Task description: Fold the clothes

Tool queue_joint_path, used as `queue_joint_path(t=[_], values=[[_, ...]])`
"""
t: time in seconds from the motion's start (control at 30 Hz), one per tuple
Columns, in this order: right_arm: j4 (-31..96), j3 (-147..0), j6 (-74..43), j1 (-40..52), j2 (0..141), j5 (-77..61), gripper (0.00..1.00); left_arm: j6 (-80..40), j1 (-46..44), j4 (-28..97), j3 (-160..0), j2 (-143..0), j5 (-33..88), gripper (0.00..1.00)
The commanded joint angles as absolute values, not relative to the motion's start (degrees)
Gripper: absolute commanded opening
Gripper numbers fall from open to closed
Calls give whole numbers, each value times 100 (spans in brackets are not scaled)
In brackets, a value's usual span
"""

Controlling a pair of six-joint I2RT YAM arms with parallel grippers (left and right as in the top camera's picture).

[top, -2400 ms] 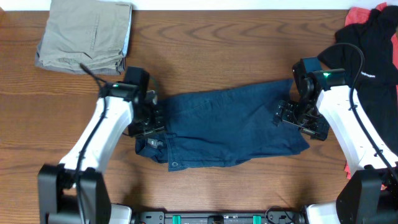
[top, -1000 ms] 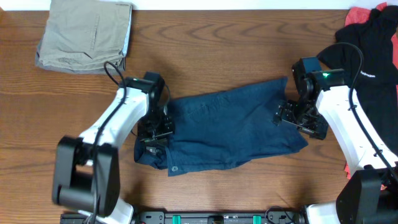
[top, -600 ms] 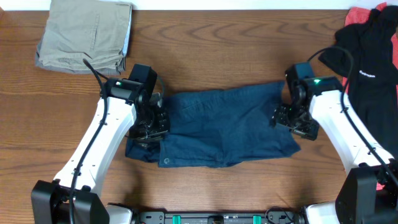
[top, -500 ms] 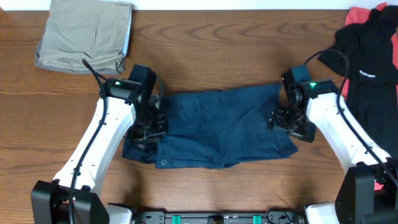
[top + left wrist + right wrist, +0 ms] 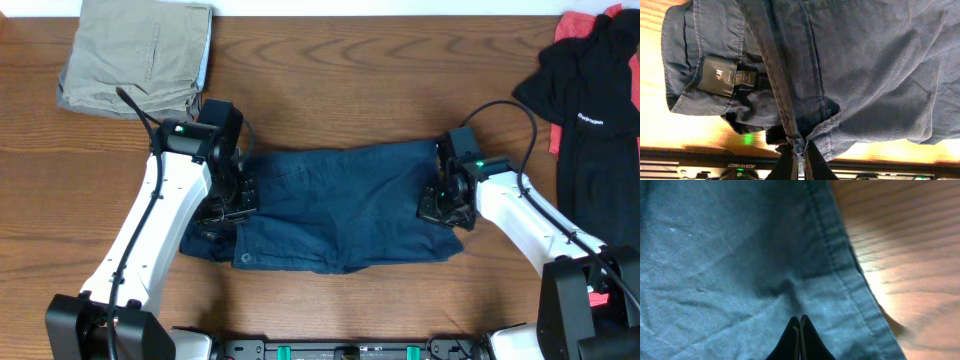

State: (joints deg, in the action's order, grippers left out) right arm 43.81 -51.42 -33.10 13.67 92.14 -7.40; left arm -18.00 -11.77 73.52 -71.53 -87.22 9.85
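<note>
2 sets of jaws are clamped shut on the clothes, 1 at each end.

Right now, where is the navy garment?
In the overhead view the navy garment lies mid-table, spread between the left tool at its waistband end and the right tool at its hem end; khaki trousers lie far left.

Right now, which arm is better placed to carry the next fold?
Left, probably: the left gripper visibly pinches a seam of the clothes at the waistband end; the right gripper is shut, its hold unclear.
</note>
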Motion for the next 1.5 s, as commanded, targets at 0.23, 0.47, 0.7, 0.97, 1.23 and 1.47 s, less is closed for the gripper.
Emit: queue_joint_path(t=[0.23,0.47,0.7,0.97,1.23,1.47], values=[[3981,-4960,-3579,1719,9708,-1160,1,-1925,-1120,7183,-7070,-8685,314,6],[3983,-4960,-3621,1697,10565,-1317,1,-1909,-729,7253,-7067,-8685,183,6],[4005,-4960,-3618,1682,10676,-1179,1,-1986,-128,7566,-7026,-8685,-392,6],[4005,-4971,-3623,1678,10674,-1096,1,-1981,320,7564,-6831,-8685,-346,40],[4775,-5430,-3638,1542,10637,-908,1,-1979,320,7762,-7070,-8672,-346,58],[6442,-6700,-3424,1323,10241,-346,1,-1437,268,7601,-7303,-8479,867,40]])
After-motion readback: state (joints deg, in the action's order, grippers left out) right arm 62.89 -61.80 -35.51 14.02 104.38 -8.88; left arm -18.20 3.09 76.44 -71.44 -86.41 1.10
